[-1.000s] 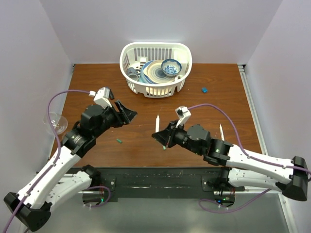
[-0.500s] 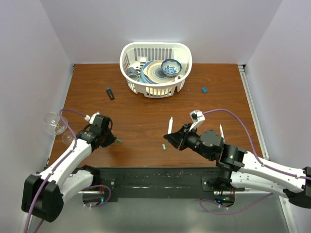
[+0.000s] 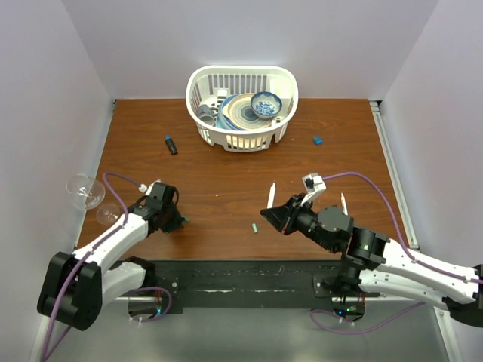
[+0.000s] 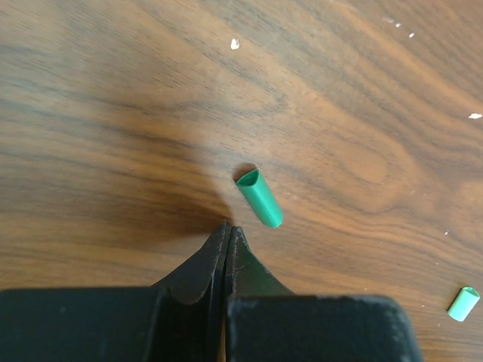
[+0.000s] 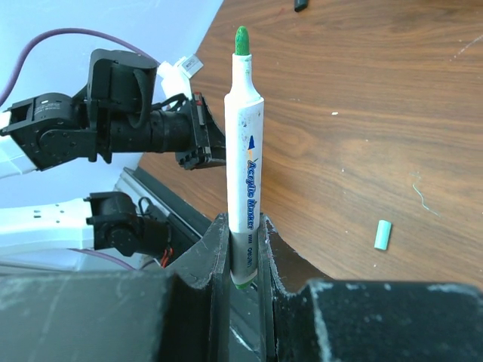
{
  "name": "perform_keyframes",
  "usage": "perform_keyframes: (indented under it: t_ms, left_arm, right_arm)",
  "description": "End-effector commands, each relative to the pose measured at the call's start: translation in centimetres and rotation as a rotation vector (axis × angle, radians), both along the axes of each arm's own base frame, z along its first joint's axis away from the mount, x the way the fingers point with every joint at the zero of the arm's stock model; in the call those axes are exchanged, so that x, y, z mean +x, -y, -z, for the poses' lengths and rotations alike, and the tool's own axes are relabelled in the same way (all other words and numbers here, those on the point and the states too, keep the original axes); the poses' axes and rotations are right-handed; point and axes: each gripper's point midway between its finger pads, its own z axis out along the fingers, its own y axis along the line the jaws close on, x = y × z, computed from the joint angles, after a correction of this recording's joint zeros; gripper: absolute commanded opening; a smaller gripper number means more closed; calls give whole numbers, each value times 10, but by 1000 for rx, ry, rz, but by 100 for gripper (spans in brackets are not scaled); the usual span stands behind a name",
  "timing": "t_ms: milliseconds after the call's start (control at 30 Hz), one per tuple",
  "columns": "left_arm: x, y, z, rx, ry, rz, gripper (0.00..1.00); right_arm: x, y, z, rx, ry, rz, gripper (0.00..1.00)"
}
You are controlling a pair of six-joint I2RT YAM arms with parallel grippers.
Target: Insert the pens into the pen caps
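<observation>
My left gripper (image 4: 228, 225) is shut with nothing in it, its tips low over the wood. One green pen cap (image 4: 259, 197) lies on the table just beyond the tips, untouched. A second pen cap (image 4: 463, 303) lies further right; from above these are the near cap (image 3: 184, 219) and the middle cap (image 3: 255, 228). My right gripper (image 5: 243, 226) is shut on a white pen (image 5: 244, 151), its green tip pointing away from the jaws. In the top view that pen (image 3: 269, 197) stands above the table's middle. Another white pen (image 3: 343, 204) shows beside the right arm.
A white basket (image 3: 241, 69) of dishes stands at the back centre. A small black object (image 3: 171, 144) lies left of it and a small blue piece (image 3: 318, 139) to its right. A clear glass (image 3: 84, 188) sits at the left table edge.
My left arm has pulled back and down to the near-left beside a cap, and its jaws have shut. My right arm has carried the pen a little to the right.
</observation>
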Motion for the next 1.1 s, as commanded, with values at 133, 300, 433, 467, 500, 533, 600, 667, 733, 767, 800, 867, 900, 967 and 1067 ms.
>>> perform_keyframes:
  t_ms: [133, 300, 433, 467, 500, 533, 600, 667, 733, 767, 800, 867, 900, 967, 1067]
  left_arm:
    - [18, 21, 3, -99, 51, 30, 0]
    - [38, 43, -8, -181, 106, 86, 0]
    - [49, 56, -13, -174, 116, 150, 0]
    - [51, 55, -14, -163, 115, 158, 0]
    - [59, 57, -26, -154, 146, 173, 0]
    - [58, 50, -27, -99, 141, 201, 0]
    - [70, 44, -50, -43, 190, 236, 0]
    - [69, 19, -56, 122, 171, 276, 6]
    - [68, 8, -68, 219, 155, 372, 12]
    - [69, 5, -73, 241, 156, 383, 21]
    - [66, 2, -74, 253, 139, 399, 24]
    - [70, 7, -83, 239, 160, 437, 37]
    - [68, 10, -80, 229, 139, 466, 43]
    - [69, 15, -77, 211, 101, 507, 49]
    - [57, 13, -55, 209, -26, 542, 50]
  right_arm:
    - [2, -2, -3, 33, 12, 8, 0]
    - [2, -2, -7, 29, 18, 7, 0]
    - [3, 5, -5, 22, 20, 26, 0]
    - [3, 7, -4, 21, 17, 31, 0]
    - [3, 9, -1, 18, 16, 38, 0]
    - [3, 11, -1, 18, 15, 41, 0]
    - [2, 13, -2, 21, 15, 44, 0]
    - [2, 16, 0, 10, 14, 51, 0]
    - [2, 17, 0, 6, 14, 53, 0]
    - [2, 18, 0, 8, 15, 54, 0]
    - [2, 18, -1, 8, 16, 51, 0]
    - [1, 19, 2, 0, 12, 51, 0]
    - [1, 19, 1, 0, 12, 51, 0]
    - [1, 19, 2, -6, 10, 48, 0]
    - [0, 21, -2, -13, 15, 46, 0]
